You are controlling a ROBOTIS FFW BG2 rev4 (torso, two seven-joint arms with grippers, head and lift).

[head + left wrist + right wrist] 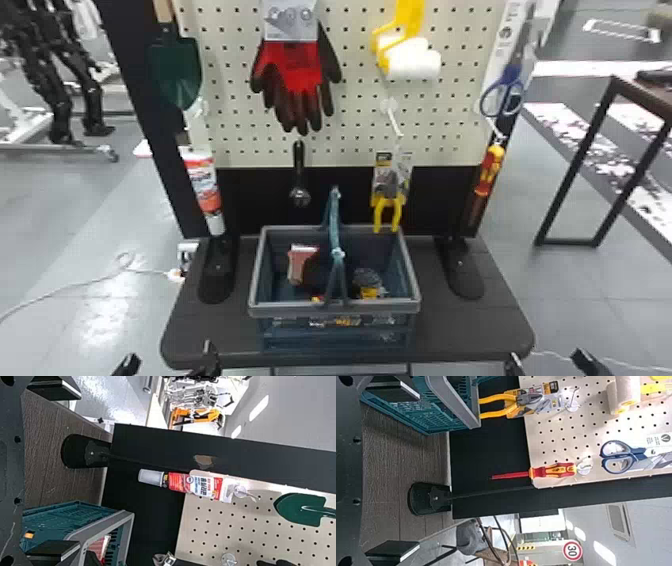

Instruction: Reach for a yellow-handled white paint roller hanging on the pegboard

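I can see the white paint roller (pixel 414 64) with the yellow handle hanging high on the pegboard (pixel 230 117), between the red-and-black gloves (pixel 300 75) and the blue-handled scissors (pixel 502 97). The pliers (pixel 388 200) hang below it. My right tool (pixel 549 361) is at the bottom of the head view, by the bench's (pixel 465 325) right front corner, well apart from the roller; its two fingers are spread wide with nothing between them. My left tool (pixel 170 361) is by the left front corner, also wide open and holding nothing. The basket (pixel 290 309) stands on the bench, with a few items inside. The green trowel (pixel 177 72) hangs left of the gloves, and the screwdriver (pixel 489 170) below the scissors.
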